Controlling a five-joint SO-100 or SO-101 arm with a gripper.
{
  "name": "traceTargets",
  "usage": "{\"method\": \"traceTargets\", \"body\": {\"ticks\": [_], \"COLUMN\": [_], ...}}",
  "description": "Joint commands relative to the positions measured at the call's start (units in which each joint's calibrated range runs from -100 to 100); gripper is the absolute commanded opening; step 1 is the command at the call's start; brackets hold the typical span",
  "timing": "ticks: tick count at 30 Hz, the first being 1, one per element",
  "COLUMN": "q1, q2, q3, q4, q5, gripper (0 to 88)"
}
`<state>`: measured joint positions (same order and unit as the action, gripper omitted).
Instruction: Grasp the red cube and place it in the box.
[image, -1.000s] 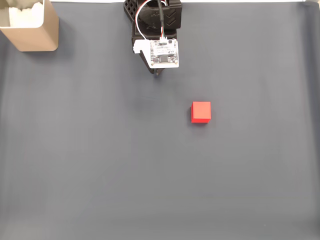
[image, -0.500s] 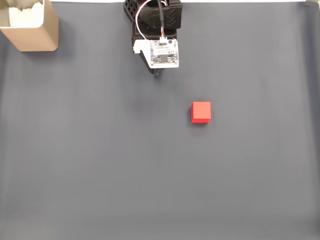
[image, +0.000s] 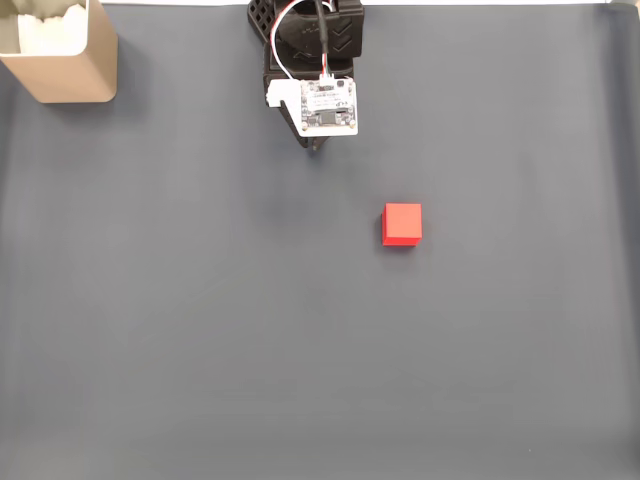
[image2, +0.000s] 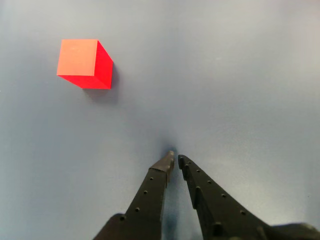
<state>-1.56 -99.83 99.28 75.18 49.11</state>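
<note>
Wrist view is showing the gripper (image2: 175, 159) pinched together, empty, well short of the cube (image2: 84, 63); approaching and spreading is coming next.

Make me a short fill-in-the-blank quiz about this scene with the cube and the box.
1. The cube on the mat is coloured ____.
2. In the fixed view, the box stands in the top ____ corner.
3. In the wrist view, the gripper holds ____.
4. The cube lies ____ the box.

Missing words: red; left; nothing; outside
</note>
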Motion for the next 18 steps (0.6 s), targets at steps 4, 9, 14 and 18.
{"method": "traceTargets", "body": {"ticks": [4, 9, 14, 18], "q1": [0.42, 0.42, 0.42, 0.42], "q2": [-0.09, -0.09, -0.09, -0.09], "q3": [0.54, 0.54, 0.54, 0.54], "q4": [0.72, 0.72, 0.72, 0.64], "q5": [-0.1, -0.29, -0.29, -0.49], "gripper": [0.0, 0.3, 0.0, 0.0]}}
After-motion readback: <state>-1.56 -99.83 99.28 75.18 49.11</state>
